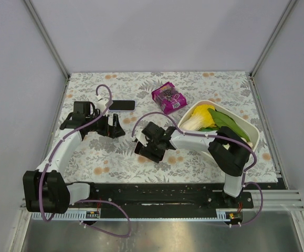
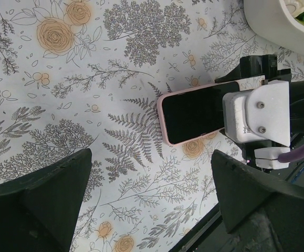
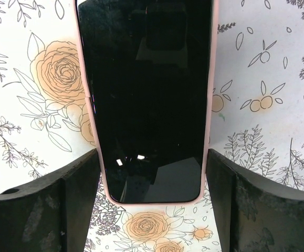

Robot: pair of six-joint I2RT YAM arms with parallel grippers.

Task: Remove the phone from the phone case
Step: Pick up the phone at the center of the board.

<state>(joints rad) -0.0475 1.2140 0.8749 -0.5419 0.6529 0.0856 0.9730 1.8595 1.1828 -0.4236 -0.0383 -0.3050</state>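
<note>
Two arms reach over a worktop [image 1: 220,84] covered in a matte floral cloth.

From above, the right gripper [image 1: 144,147] sits near the centre and hides almost all of the phone [image 3: 149,100] beneath it. The left gripper [image 1: 116,127] is near, at about 10 o'clock from the right one. Just beyond the left gripper, at 12 o'clock, lies a second dark flat slab [image 1: 122,105]. A glossy magenta packet [image 1: 168,97] rests at 1 o'clock from the centre. A smooth white bowl [image 1: 246,128] of yellow and green items sits at 3 o'clock.

At the left wrist, the jaws stand as wide as they go and hold nothing. The phone is ahead of them at about 1 o'clock, apart from both fingers. It lies flat with its long axis running roughly 9 to 3. The right gripper covers its 3 o'clock end.

At the right wrist, the phone fills the middle, screen up, with its long axis running 12 to 6. The screen is black, glassy and reflective. The phone case [image 3: 152,203] shows as a thin pale pink rim with rounded corners, and it looks soft and rubbery. The jaws are spread wide, one at 9 o'clock and one at 3 o'clock. Their dark inner faces lie against the two long edges of the case near its 6 o'clock end. I judge this a grip across its width.

The phone is not yet out of its case. The right arm is the one on it, and the 9 o'clock end is free for the left.
</note>
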